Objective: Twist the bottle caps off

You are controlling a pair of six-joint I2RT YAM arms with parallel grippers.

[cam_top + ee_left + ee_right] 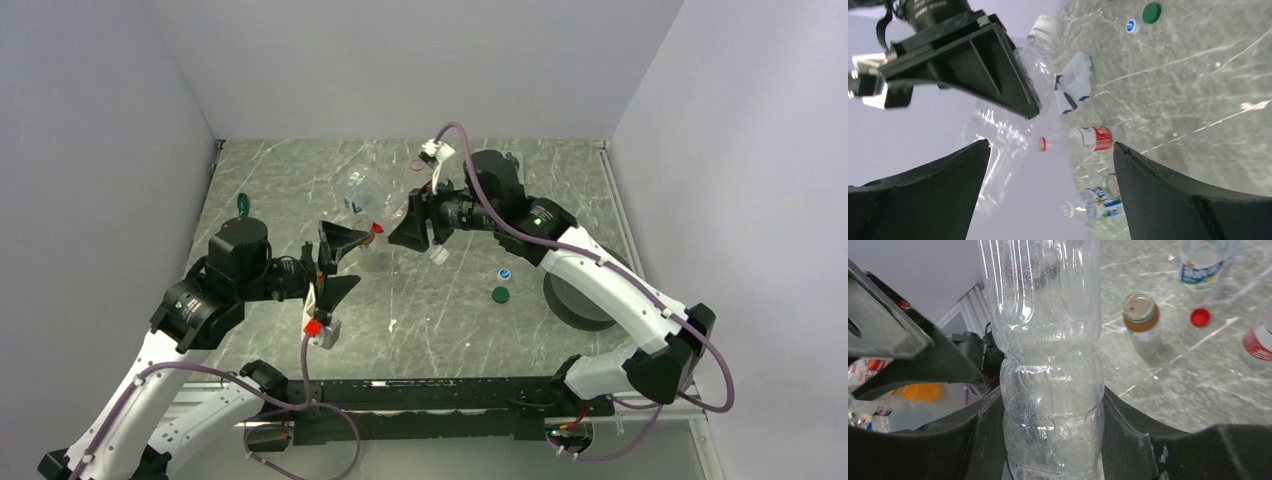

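Note:
My right gripper (1053,405) is shut on the upper body of the tall slim clear bottle (1043,315) and holds it off the table. Its white cap (1045,27) is still on. My left gripper (1050,150) stands wide open a short way from that bottle with nothing between its fingers. On the table lie a red cap (1200,316), a white-and-blue cap (504,273) and a dark green cap (500,294). The amber bottle (1141,320) stands open-topped. The red-label bottle (1093,138) and the blue-white-label bottle (1098,202) stand capless farther back.
Grey walls close the marble table (450,330) at the back and both sides. The two grippers (350,265) (415,232) face each other near mid-table. A grey round disc (580,300) sits under the right arm.

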